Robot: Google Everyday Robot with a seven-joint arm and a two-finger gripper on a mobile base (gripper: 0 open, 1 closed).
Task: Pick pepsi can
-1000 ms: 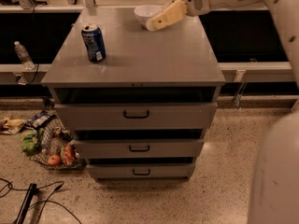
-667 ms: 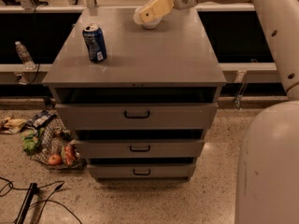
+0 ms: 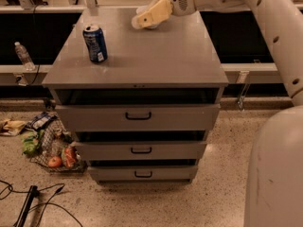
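The pepsi can [image 3: 95,43], dark blue with a silver top rim, stands upright near the left edge of the grey cabinet top [image 3: 156,56]. My gripper [image 3: 142,19], with cream-coloured fingers, hangs over the back middle of the top, to the right of the can and farther back, well apart from it. It covers most of a white bowl [image 3: 136,22], of which only a sliver shows. My white arm comes in from the upper right.
The cabinet has three drawers with dark handles [image 3: 138,116]. A clear water bottle [image 3: 22,56] stands on a ledge to the left. A mesh bag of produce [image 3: 54,150] and cables [image 3: 28,205] lie on the floor at left. My base [image 3: 274,174] fills the lower right.
My gripper has moved left across the back of the cabinet top, toward the can's side, and now covers the white bowl. The can has not moved.
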